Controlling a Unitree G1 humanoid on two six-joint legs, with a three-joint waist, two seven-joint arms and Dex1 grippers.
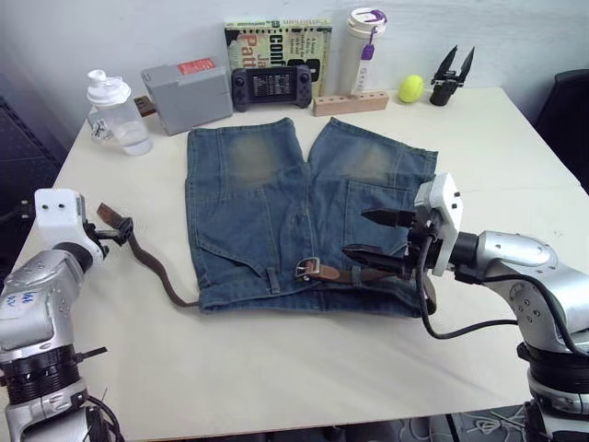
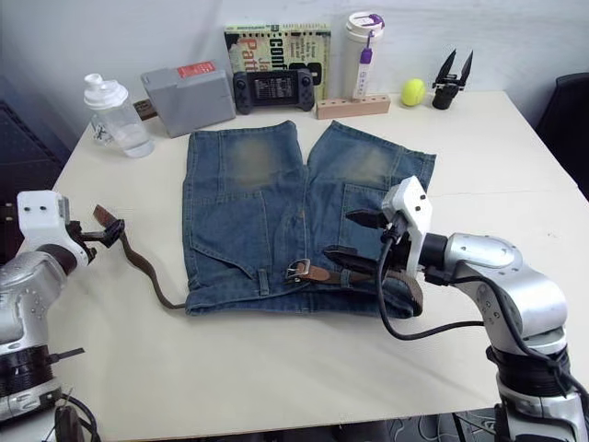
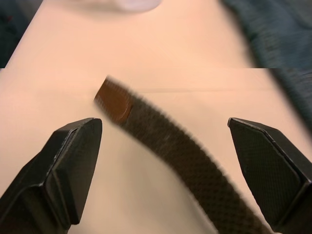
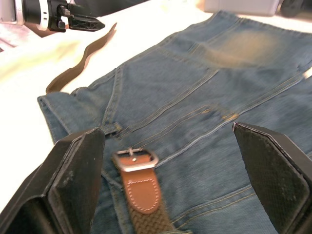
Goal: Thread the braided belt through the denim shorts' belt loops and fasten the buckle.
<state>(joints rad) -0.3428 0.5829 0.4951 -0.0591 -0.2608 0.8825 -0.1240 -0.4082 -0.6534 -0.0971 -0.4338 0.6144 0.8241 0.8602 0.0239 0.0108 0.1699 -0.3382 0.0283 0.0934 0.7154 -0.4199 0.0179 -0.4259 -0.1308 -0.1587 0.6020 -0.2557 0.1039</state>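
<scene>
The denim shorts (image 1: 276, 212) lie flat on the table, waistband nearest me. The braided belt (image 1: 152, 267) runs out from the waistband's left end across the table to its leather tip (image 3: 113, 100). My left gripper (image 3: 165, 165) is open, with the strap lying between its spread fingers, untouched. The silver buckle (image 4: 136, 160) rests on the waistband beside a belt loop (image 4: 113, 129), brown strap trailing right. My right gripper (image 1: 373, 237) hovers open over the waistband's right part, the buckle end just ahead of its fingers (image 4: 73, 180).
Along the table's far edge stand a water bottle (image 1: 115, 112), grey box (image 1: 189, 95), game controller (image 1: 271, 86), book (image 1: 276, 41), white tumbler (image 1: 364, 46), wooden block (image 1: 350, 102), yellow ball (image 1: 410, 88) and a black spare gripper (image 1: 451, 78).
</scene>
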